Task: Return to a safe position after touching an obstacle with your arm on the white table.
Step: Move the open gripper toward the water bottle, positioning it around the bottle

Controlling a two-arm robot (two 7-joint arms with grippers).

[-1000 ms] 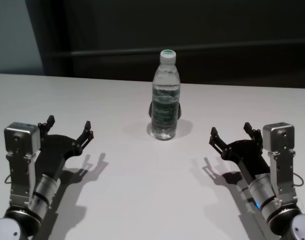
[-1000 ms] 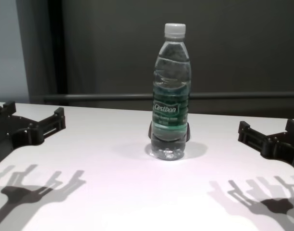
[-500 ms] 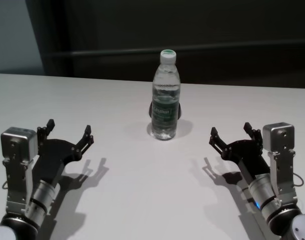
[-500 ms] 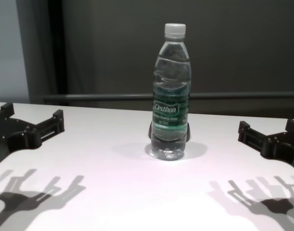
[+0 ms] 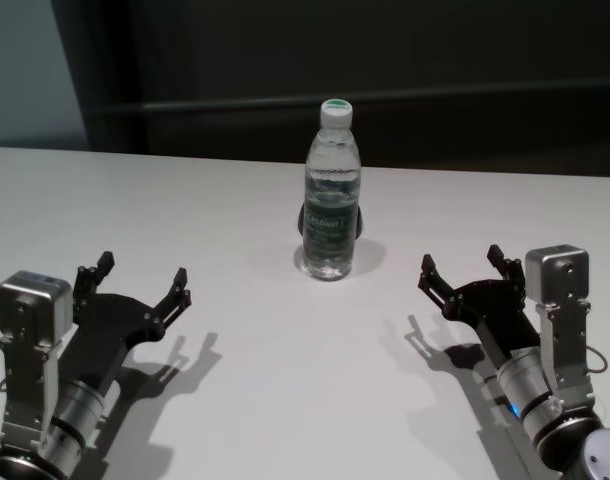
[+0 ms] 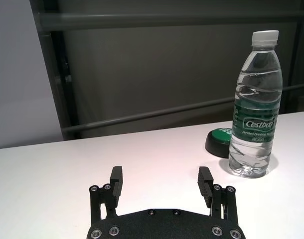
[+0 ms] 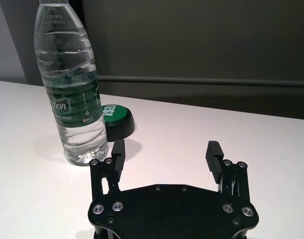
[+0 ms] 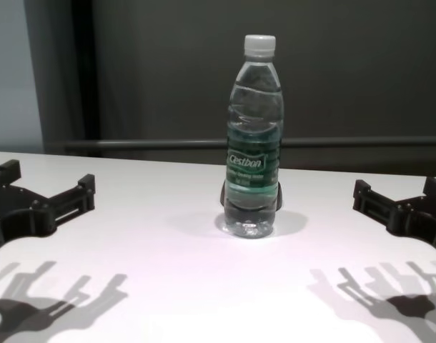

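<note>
Where "Cestbon" reads on the bottle – both tools, left tool and right tool, wide apart.

The bottle stands upright on the table, about midway across and toward its far side. Just behind it, touching or nearly so, sits a low button. The left hand hangs over the table's near left part, well apart from the bottle, fingers spread and pointing toward the far side. The right hand is over the near right part, likewise spread. Behind the table runs a wall with a rail.
</note>
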